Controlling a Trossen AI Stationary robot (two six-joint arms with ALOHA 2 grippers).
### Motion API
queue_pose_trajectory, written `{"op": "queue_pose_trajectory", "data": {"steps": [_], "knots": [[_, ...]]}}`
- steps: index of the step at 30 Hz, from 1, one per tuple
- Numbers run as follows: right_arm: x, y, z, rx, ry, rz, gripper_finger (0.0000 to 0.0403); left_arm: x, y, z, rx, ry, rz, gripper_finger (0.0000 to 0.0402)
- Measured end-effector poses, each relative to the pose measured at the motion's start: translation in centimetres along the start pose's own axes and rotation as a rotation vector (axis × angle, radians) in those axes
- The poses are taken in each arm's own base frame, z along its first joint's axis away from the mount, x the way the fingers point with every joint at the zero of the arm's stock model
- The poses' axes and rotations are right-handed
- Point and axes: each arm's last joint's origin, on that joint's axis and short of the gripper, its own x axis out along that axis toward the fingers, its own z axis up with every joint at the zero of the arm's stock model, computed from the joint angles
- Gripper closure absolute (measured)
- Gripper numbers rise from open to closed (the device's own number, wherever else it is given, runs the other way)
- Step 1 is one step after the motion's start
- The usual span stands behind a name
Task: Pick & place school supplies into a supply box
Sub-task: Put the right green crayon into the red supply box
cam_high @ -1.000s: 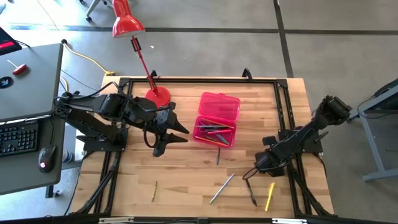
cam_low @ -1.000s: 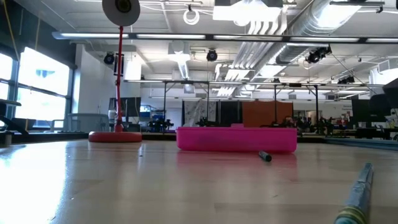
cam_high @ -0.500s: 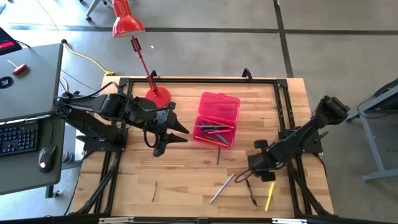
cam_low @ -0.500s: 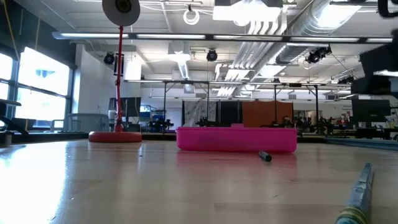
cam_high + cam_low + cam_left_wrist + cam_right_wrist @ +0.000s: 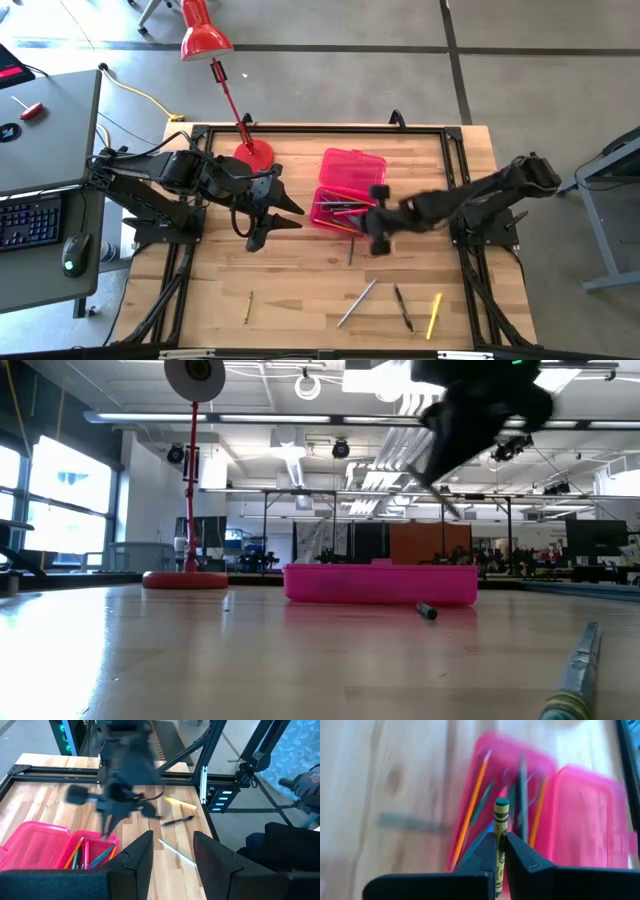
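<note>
Translucent hot-pink plastic supply box (image 5: 349, 190), lid open, mid-bench: several pencils already inside. Right claw (image 5: 499, 851), clamped on a yellow-green crayon (image 5: 500, 827), above the box. Left claw (image 5: 172, 847), parted, empty. Outstanding on the bench: grey pen (image 5: 356, 302), dark pen (image 5: 402, 307), yellow marker (image 5: 434, 314), small pencil (image 5: 248, 306).

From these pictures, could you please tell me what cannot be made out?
- Right tool, high view: motion blur smears it, so its yellow-green crayon can't be made out there.
- Translucent hot-pink plastic pencil case, low view: its wall hides the contents.
- Grey pencil, low view: cut off by the bottom edge.
</note>
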Motion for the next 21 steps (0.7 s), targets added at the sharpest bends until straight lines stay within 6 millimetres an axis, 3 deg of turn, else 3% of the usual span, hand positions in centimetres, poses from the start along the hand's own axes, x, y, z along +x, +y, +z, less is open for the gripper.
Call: {"op": "queue_pose_trajectory", "data": {"steps": [5, 13, 21], "knots": [[3.2, -2.1, 0.8, 0.067, -0.023, 0.027, 0.0401, 0.0, 0.0, 0.0, 0.000, 0.001, 0.000, 0.0229], [8.8, -1.2, -1.5, -0.026, 0.223, 0.026, 0.0398, 0.0, 0.0, -0.3, 0.001, 0.027, 0.005, 0.0229], [10.4, -0.7, -1.7, -0.141, 0.225, 0.033, 0.0365, 0.0, 0.1, -0.3, 0.001, 0.031, 0.006, 0.0229]]}}
